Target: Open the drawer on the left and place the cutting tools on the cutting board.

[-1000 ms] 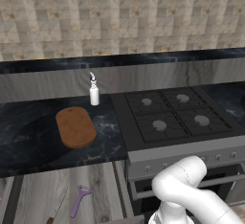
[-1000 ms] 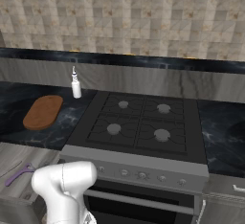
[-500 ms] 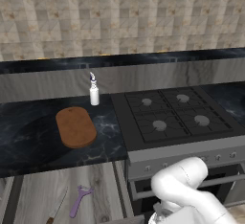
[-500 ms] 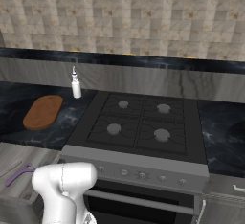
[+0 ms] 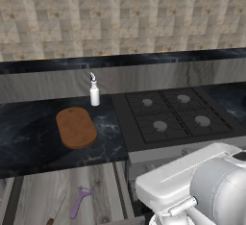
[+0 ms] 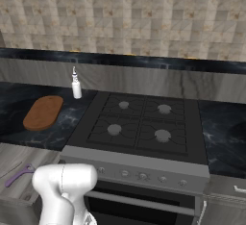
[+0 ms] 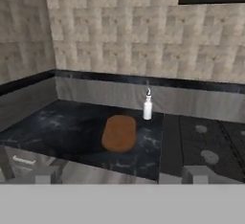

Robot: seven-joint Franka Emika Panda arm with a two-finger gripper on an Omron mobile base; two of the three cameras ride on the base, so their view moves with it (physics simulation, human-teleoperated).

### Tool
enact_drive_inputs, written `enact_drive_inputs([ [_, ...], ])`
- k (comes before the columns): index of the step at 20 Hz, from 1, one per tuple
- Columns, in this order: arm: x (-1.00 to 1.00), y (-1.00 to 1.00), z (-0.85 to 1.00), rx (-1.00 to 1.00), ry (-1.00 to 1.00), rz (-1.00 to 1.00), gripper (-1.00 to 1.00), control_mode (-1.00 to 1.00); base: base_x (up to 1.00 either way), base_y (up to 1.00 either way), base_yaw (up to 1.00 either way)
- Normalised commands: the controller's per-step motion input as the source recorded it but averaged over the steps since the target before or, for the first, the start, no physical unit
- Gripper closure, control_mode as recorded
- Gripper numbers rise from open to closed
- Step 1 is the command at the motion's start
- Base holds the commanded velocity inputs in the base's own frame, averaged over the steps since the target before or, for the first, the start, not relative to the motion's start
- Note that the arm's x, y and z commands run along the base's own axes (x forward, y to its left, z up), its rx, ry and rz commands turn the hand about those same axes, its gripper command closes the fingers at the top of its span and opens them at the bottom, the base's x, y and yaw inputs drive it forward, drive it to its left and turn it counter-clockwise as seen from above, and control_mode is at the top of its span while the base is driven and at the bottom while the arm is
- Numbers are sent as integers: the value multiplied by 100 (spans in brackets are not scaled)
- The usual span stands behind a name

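No readable text, label, brand, number or sign on anything here.

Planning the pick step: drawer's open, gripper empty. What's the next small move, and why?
Probably lower the open gripper toward the purple peeler in the open drawer. Both cutting tools, the peeler and the knife beside it, lie in the drawer, the cutting board is bare, and the hand view looks over the counter rather than down into the drawer.

Brown board (image 5: pixel 76 127), lilac peeler (image 5: pixel 79 202), white bottle (image 5: pixel 94 94), black marbled counter (image 5: pixel 29 140)
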Motion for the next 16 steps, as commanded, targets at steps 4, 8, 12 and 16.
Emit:
enact_drive_inputs([
  [4, 87, -5, 0, 2, 33, -1, -100, -100, 0, 0, 0],
  [8, 100, 4, -10, -4, 64, -8, -100, -100, 0, 0, 0],
  [12, 100, 16, -57, -14, 77, -11, -100, -100, 0, 0, 0],
  [16, 85, 14, -93, -8, 61, -13, -100, -100, 0, 0, 0],
])
